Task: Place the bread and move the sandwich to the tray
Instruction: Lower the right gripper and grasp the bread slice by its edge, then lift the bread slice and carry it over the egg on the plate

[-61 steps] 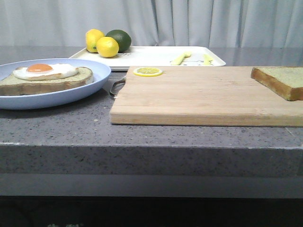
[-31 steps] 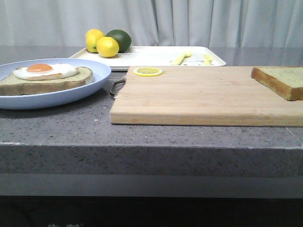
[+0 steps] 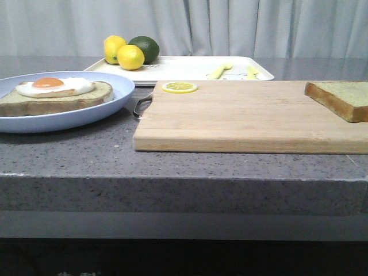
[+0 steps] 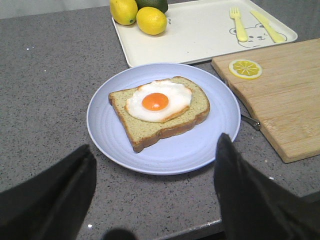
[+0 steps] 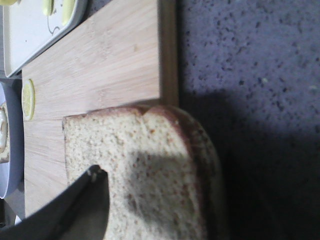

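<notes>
Lying unmoved on the cutting board, the bread awaits pickup; left gripper hangs spread above the sandwich, right gripper's state unclear.

Free room and obstacles. The tray is bare across its middle; two lemons and a lime fill its far left corner, and pale yellow cutlery shapes lie flat toward its right. The cutting board stands between the tabletop's front edge and the tray, carrying only a lemon slice and the bread at its right end. The plate lies just beside the board's handle. The left pincer has its fingers spread wide above the plate's near rim.
</notes>
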Tool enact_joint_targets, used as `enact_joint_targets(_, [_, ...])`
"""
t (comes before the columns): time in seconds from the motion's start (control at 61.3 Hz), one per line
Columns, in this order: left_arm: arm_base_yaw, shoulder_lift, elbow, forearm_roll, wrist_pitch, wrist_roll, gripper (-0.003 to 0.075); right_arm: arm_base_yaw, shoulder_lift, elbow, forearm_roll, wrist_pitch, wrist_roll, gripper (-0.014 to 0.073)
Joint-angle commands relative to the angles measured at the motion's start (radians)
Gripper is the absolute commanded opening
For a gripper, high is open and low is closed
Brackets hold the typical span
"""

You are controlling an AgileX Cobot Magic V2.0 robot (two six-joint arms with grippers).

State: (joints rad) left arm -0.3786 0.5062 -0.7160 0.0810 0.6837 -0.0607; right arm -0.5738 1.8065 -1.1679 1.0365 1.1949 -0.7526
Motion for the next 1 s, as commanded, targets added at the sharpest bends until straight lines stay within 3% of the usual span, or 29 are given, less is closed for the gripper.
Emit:
enact_joint_targets(0.0, [-0.008,0.011,-0.026,0.005,-0.068,-0.006,0.0494,-0.008,-0.036,-0.021,0.039,0.099,-0.016,0.0326])
enact_joint_targets(0.082, [-0.008,0.011,-0.026,0.005,-0.068,-0.006,0.0494,-0.008,-0.037,-0.021,0.039,0.108,-0.016,0.0204])
enact_joint_targets(0.212, [-0.008,0.011,-0.026,0.005,-0.068,-0.006,0.0494,-0.008,-0.043,-0.024,0.060,0.136,-0.016,0.0121])
enact_joint_targets(0.685, [-0.008,0.011,-0.026,0.005,-0.068,-0.006,0.0494,0.039,-0.223,-0.024,0.186,0.140,0.032,0.0116])
enact_joint_targets(0.816, [-0.008,0.011,-0.026,0.005,-0.068,-0.006,0.0494,0.127,-0.273,-0.024,0.244,0.140,0.036,0.0116])
enact_joint_targets(0.979, [-0.008,0.011,-0.026,0.005,-0.068,-0.006,0.0494,0.312,-0.284,-0.024,0.394,0.133,0.036,0.0116])
